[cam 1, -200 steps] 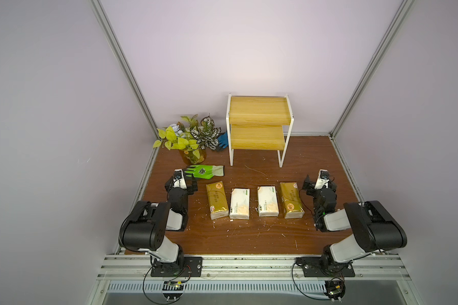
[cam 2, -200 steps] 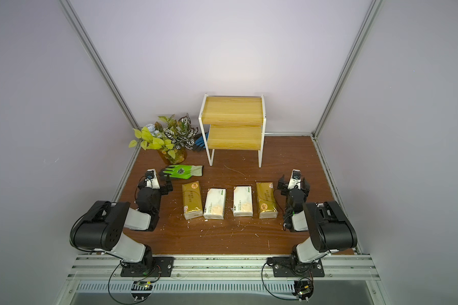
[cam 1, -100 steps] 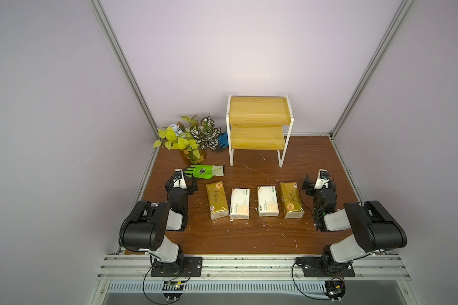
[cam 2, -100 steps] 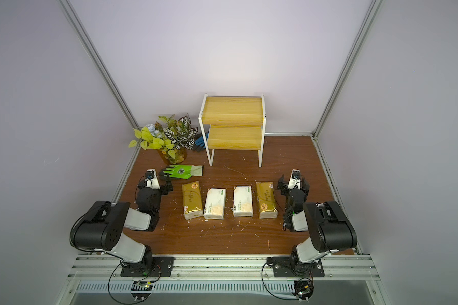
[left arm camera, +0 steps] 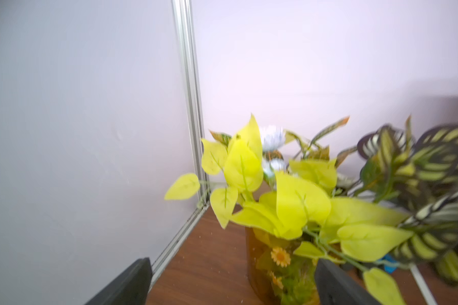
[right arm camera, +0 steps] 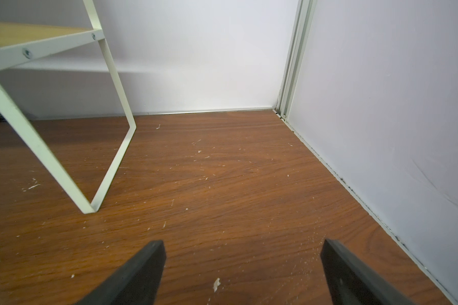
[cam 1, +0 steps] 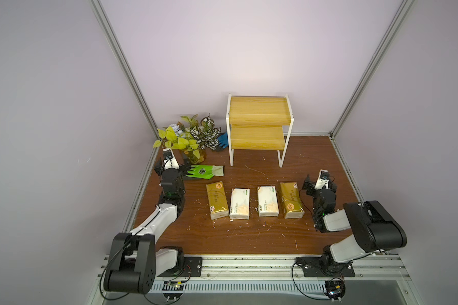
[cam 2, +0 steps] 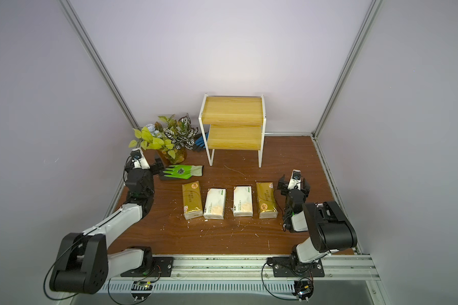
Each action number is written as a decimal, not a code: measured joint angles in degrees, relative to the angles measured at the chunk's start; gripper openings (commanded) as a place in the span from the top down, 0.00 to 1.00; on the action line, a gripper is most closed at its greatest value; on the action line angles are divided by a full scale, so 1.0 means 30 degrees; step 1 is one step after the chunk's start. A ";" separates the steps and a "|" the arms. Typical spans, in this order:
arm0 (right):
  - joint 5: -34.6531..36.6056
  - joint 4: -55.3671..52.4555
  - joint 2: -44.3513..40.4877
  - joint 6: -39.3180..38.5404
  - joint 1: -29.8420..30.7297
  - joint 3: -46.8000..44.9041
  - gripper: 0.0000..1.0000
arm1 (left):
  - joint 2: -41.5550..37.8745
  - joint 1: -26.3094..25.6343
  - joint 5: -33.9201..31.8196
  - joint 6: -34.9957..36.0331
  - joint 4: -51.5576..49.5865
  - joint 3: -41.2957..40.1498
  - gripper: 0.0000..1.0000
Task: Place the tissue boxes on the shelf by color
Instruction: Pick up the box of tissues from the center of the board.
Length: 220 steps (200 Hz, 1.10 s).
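Since both boards of the small two-tier shelf of yellowish wood on a thin white metal frame (cam 1: pixel 258 124) lie bare in both top views, progress is judged nil, and all four placements remain. Stock, lying flat in one row on the brown wood-grain worktop (cam 1: pixel 249 237), in front of the shelf and well apart from it, listed from the left arm's side: shiny gold tissue pack (cam 1: pixel 216 200); white tissue pack with green corner mark (cam 1: pixel 239 203), close against the first at the near end, contact not determinable; second white tissue pack (cam 1: pixel 267 201); second gold tissue pack (cam 1: pixel 290 200). Arms: left gripper (left arm camera: pixel 230 266), jaws wide apart, nothing between them, beside a green fabric glove (cam 1: pixel 204 171) and facing a potted artificial plant with yellow and striped leaves (cam 1: pixel 188 137); right gripper (right arm camera: pixel 242 245), jaws spread wide, empty, at the row's other end, facing a shelf leg and the back corner. Surface: scuffed, strewn with small white flecks. Room: pale lilac wall panels joined by aluminium corner posts. A blue glove (cam 1: pixel 222 138) lies between plant and shelf.
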 measured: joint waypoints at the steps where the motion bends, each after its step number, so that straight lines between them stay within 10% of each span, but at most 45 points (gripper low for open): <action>1: 0.0000 0.0000 0.0000 0.0007 0.0000 -0.0007 0.01 | -0.0168 -0.0015 0.0000 -0.0044 -0.0095 -0.0022 0.00; 52: 0.0153 -0.0117 -0.0226 -0.0095 0.0124 -0.0131 0.00 | -0.3198 -0.0801 0.1035 -0.2178 -0.4503 -0.0539 0.00; 107: 0.0838 -1.0076 -0.7468 0.1545 0.1049 0.5967 0.01 | -0.4087 -0.0947 0.1617 -0.4605 -0.5457 -0.1435 0.00; 220: 0.1457 -2.9296 -0.7839 1.1817 1.2174 1.0258 0.04 | 0.1326 -0.5231 -0.0138 -0.6200 -1.0127 0.2135 0.00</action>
